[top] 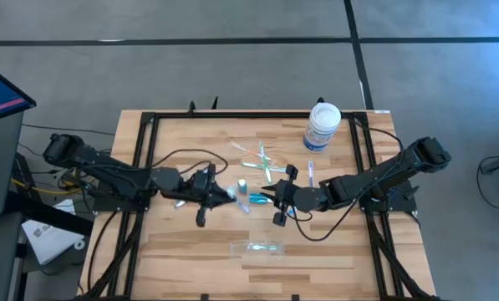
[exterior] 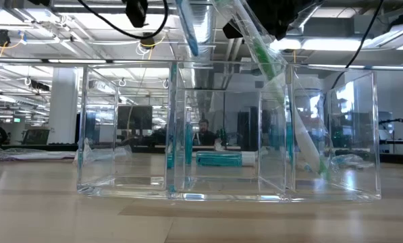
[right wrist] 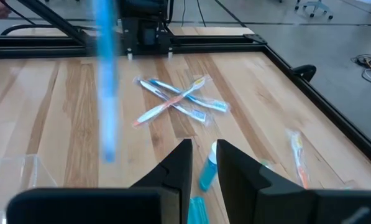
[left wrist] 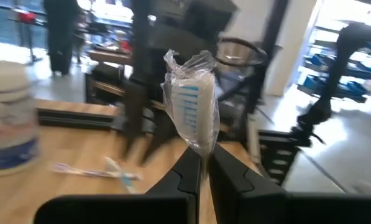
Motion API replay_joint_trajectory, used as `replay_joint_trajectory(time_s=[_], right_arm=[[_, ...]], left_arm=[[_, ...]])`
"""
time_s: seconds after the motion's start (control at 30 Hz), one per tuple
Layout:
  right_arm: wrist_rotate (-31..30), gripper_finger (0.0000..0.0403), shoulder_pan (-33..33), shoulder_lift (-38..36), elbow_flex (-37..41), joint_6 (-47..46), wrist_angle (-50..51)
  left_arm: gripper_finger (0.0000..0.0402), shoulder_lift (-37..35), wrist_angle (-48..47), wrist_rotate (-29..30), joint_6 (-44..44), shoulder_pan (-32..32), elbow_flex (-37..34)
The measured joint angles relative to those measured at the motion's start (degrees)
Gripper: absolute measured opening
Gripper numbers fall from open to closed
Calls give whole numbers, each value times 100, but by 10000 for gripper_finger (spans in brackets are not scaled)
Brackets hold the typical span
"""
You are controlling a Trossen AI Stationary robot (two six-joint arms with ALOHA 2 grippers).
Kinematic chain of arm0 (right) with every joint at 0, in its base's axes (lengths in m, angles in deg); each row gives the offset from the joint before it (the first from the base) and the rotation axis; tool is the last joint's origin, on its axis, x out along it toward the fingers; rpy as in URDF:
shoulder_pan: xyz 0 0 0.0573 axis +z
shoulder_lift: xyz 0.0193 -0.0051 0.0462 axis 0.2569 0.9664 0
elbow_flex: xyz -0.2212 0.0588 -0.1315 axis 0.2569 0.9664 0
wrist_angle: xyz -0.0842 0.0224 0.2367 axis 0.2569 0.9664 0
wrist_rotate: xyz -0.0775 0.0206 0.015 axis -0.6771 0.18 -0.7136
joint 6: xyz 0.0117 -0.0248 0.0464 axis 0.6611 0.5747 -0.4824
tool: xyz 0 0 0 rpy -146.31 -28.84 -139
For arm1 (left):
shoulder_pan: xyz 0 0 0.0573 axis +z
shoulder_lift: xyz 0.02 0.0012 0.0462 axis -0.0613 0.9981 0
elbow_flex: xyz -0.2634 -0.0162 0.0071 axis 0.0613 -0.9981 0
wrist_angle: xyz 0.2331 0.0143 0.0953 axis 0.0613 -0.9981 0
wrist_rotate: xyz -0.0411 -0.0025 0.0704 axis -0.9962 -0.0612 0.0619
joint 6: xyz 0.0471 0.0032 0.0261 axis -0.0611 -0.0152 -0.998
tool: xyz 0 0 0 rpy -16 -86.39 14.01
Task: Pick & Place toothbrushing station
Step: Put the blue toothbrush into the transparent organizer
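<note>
While the two arms are meeting over the middle of the surface (top: 190,251), the left tool (left wrist: 201,177) is pinching together near the head of a wrapped toothbrush (left wrist: 191,106). It is holding the toothbrush upright in its clear crinkled wrapper, off the wood. From overhead the left tool (top: 211,194) is sitting just left of centre, with the wrapper poking out toward the other arm.

The right tool (top: 278,199) is facing it from the right, well above the short teal tube (right wrist: 207,171). The tube is lying on the wood below the tool's tip, and the tool is not gripping it.

Further back, three toothbrushes (right wrist: 179,99) are lying crossed on the boards. A pink-white one (right wrist: 297,155) is resting apart from them, nearer the right arm. The clear tray (top: 256,247) is sitting near the front edge, well clear of both tools. The big white tub (top: 323,125) is standing at the far edge.
</note>
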Motion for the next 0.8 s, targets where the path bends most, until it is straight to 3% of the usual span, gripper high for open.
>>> replay_joint_trajectory(time_s=[0.37,0.8], right_arm=[[-1,64,-131,0,0,2,39],[4,64,-133,0,0,0,35]], left_arm=[[7,92,-133,-5,-189,-883,0],[7,714,-94,-5,90,-1012,0]])
